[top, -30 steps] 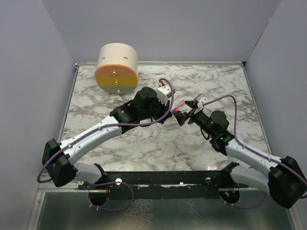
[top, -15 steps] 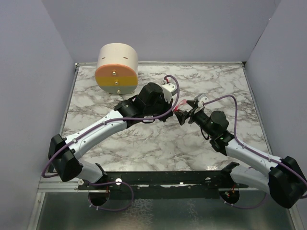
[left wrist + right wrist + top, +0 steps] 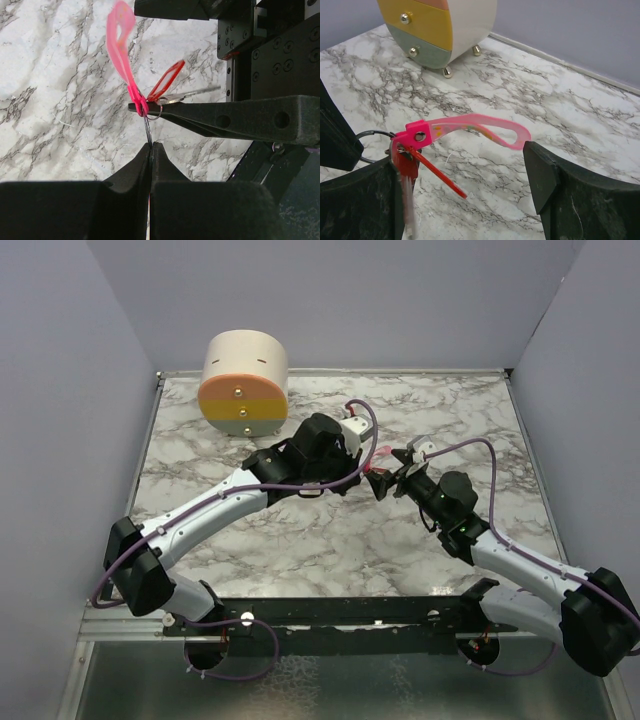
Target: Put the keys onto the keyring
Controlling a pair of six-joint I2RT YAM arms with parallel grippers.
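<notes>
In the left wrist view my left gripper is shut on the keyring's thin metal ring. Its pink strip sticks up from the clasp. The red key, with a silver blade, sits right at the clasp and ring; I cannot tell whether it is threaded on. My right gripper stands wide open around the hanging key and the pink strip. The key lies against its left finger. From above, both grippers meet mid-table, left and right.
A round cream drawer unit with orange and green fronts stands at the back left of the marble table. Grey walls close in the table on three sides. A black rail runs along the near edge.
The left arm has swung a little to the right, bringing its gripper closer to the right one. The right arm has hardly moved.
</notes>
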